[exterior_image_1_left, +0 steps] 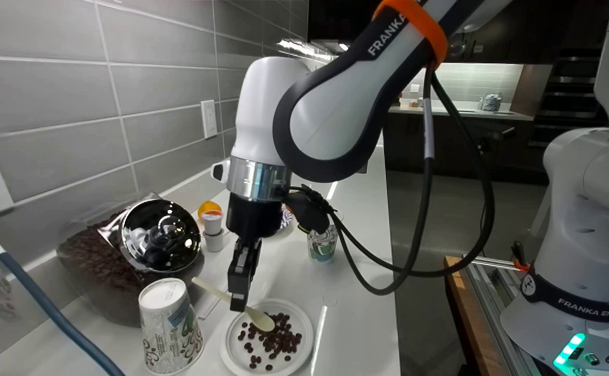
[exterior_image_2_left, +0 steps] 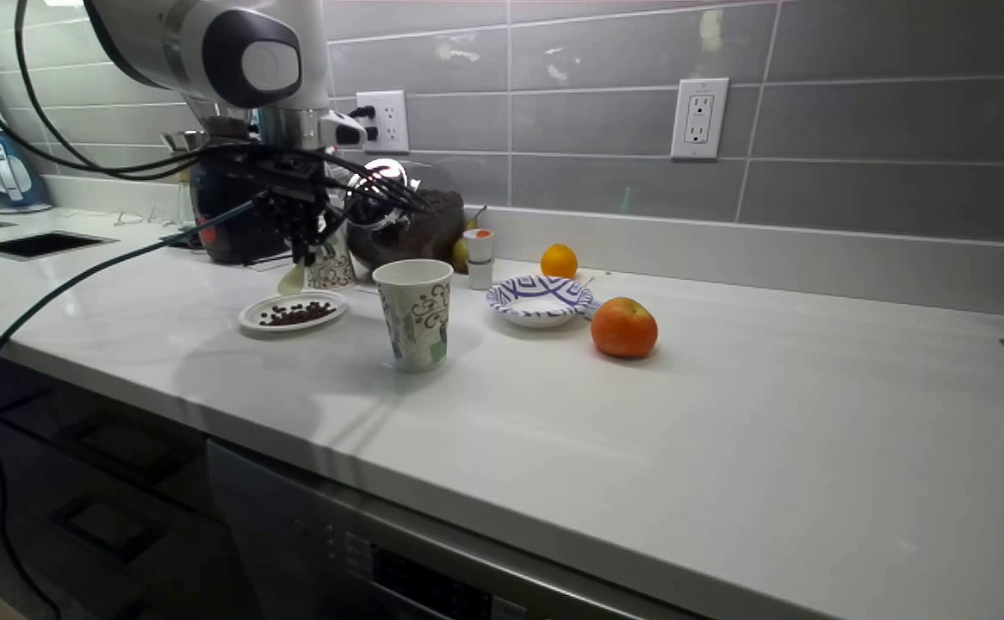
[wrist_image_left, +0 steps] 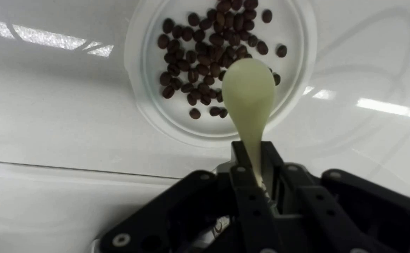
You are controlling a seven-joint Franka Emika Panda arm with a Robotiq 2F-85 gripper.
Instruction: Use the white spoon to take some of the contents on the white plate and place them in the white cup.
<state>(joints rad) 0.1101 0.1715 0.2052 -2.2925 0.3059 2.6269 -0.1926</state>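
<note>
My gripper (exterior_image_1_left: 238, 304) points down beside the white plate (exterior_image_1_left: 308, 334) and is shut on the handle of the white spoon (exterior_image_1_left: 260, 319). In the wrist view the spoon (wrist_image_left: 249, 88) sticks out forward from between the fingertips (wrist_image_left: 251, 144). Its bowl is over the near part of the plate (wrist_image_left: 134, 66), and no beans show on it. Whether it touches the plate cannot be told. The contents, dark brown beans (wrist_image_left: 205, 59), lie spread on the plate. The white cup (exterior_image_2_left: 416, 314) stands upright, apart from the plate; the arm's cables partly cover it in an exterior view (exterior_image_1_left: 321, 245).
A taller speckled cup (exterior_image_1_left: 170, 329) stands upside down close beside the plate. Behind it are a bag of dark beans (exterior_image_1_left: 98, 261) and a shiny round metal object (exterior_image_1_left: 159, 236). A patterned dish (exterior_image_2_left: 539, 319), an apple (exterior_image_2_left: 623, 327), an orange (exterior_image_2_left: 559, 261) and stacked small cups (exterior_image_2_left: 480, 258) stand farther along.
</note>
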